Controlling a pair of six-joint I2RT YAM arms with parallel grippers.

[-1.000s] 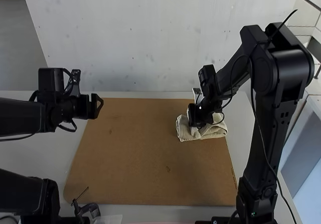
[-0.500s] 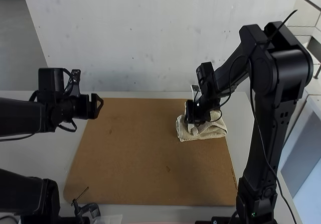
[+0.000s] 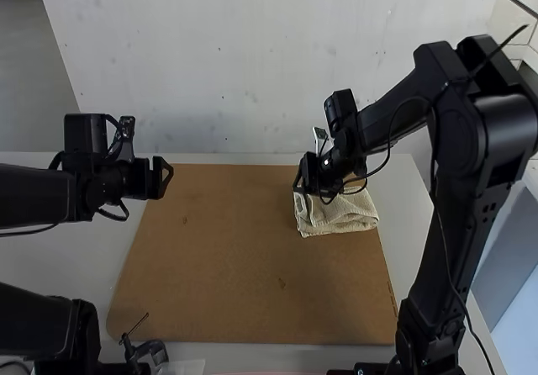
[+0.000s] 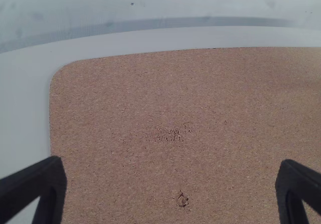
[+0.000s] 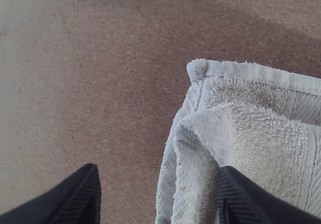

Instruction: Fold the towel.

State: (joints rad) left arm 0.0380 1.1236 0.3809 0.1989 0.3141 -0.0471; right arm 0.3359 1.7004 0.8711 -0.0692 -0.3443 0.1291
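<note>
L gripper (image 3: 168, 176): fingers wide apart, over brd's far L corner. Brd (image 3: 227, 257) gives broad rm btwn. R gripper (image 3: 303, 179): wide, by folded towel's (image 3: 345, 215) far L corner, contact unclear; towel nr brd's R edge.

no readable text, no legible labels, no numbers, no signs

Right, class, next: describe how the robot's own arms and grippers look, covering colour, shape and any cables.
Both arms are black, with blocky joints and thick, straight links. Thin black cables loop along them. The left gripper and right gripper have black, tapering fingers with blunt tips.
</note>
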